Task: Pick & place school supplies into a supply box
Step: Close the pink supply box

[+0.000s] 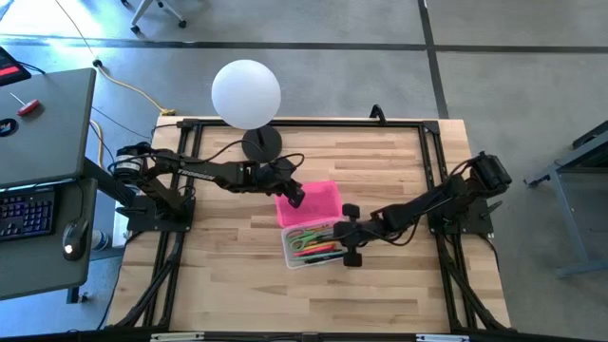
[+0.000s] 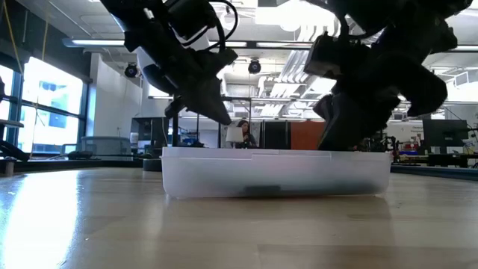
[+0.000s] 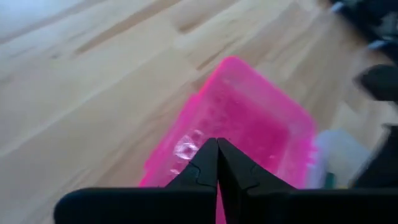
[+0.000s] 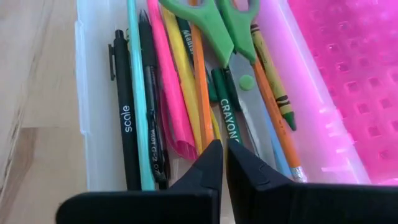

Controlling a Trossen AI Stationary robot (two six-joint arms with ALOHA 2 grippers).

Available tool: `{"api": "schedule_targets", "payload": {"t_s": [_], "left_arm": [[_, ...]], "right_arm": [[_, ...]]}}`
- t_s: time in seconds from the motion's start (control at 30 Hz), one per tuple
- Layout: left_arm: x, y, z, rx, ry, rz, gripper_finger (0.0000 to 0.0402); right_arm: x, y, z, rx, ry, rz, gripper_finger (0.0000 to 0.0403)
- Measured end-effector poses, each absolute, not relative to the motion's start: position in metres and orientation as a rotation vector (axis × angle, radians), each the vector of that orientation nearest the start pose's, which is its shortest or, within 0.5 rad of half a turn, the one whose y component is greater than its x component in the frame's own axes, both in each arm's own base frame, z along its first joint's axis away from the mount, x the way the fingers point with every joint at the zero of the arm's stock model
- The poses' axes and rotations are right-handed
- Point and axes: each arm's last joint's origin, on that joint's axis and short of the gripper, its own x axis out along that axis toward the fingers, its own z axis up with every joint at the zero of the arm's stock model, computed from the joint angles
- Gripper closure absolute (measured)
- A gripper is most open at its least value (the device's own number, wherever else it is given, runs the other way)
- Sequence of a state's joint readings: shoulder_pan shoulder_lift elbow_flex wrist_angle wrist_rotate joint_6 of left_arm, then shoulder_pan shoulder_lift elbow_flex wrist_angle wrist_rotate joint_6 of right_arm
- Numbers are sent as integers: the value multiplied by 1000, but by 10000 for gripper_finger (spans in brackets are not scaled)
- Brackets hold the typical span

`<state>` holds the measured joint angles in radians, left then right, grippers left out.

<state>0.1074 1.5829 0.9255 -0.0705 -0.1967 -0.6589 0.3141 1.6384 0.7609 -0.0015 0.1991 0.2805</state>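
Right gripper (image 4: 224, 163): fingers pressed together, holding nothing, poised over the supplies' near ends.
Supply box (image 1: 306, 255): open, long axis left-right.
Left gripper (image 3: 217, 163): closed, above pink lid (image 3: 249, 124).
Nearer arm: left, for lid.

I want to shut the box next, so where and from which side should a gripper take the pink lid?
Likely by the pink lid's free long edge, the one away from the clear supply box, coming from the lamp side. It lies open and flat beside the box, so that edge is thin and unobstructed. The left gripper is already over it, fingers closed.
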Motion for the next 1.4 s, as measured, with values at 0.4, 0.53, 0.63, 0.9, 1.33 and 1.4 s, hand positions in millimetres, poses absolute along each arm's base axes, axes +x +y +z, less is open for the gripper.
{"api": "schedule_targets", "payload": {"t_s": [0.4, 0.53, 0.63, 0.9, 1.33, 1.4], "left_arm": [[291, 38, 203, -657, 803, 691, 348], [269, 28, 213, -642, 857, 810, 334], [258, 16, 218, -653, 872, 829, 341], [253, -9, 209, -680, 826, 857, 386], [241, -16, 153, -878, 641, 762, 381], [241, -16, 151, -870, 635, 750, 391]], "right_arm": [[264, 50, 202, -17, 688, -213, 402], [249, 30, 198, 74, 676, -292, 402], [240, 17, 185, 130, 696, -329, 402], [238, -13, 167, 216, 659, -378, 402], [243, -30, 131, 305, 789, -508, 402], [245, -30, 125, 303, 805, -511, 402]]}}
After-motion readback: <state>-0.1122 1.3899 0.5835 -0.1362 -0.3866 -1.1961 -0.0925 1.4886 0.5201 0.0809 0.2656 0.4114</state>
